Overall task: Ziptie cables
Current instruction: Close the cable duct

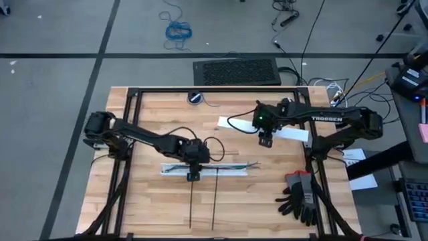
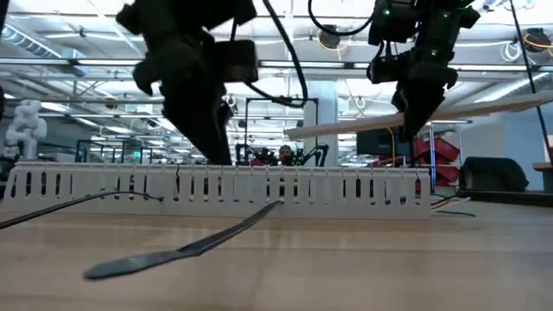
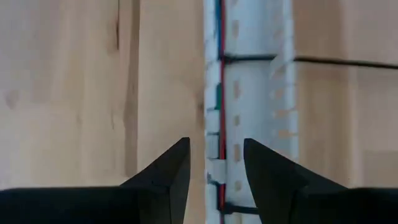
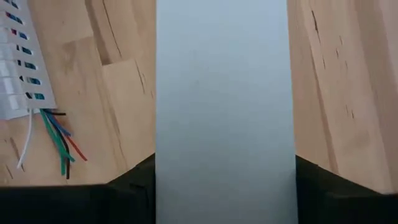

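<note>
Two zipties point(image 1: 192, 201) are lying nearest the front edge of my worktop point(image 1: 154, 107), running forward from the white slotted channel point(image 1: 204, 170), where the cables point(image 1: 227, 166) are sitting inside. I'm hovering the left pincer point(image 1: 192, 177) over the channel just left of its middle, fingers slightly apart and gripping nothing. Further right, I'm holding the right pincer point(image 1: 266, 142) raised, clamping a flat white strip point(image 1: 264, 130).

My left gripper point(image 3: 216, 165) is open, fingertips straddling the far wall of the white slotted strip point(image 3: 255, 93). Coloured wires point(image 3: 220, 93) run along that wall inside it. A thin dark ziptie point(image 3: 323, 60) crosses the strip.
</note>
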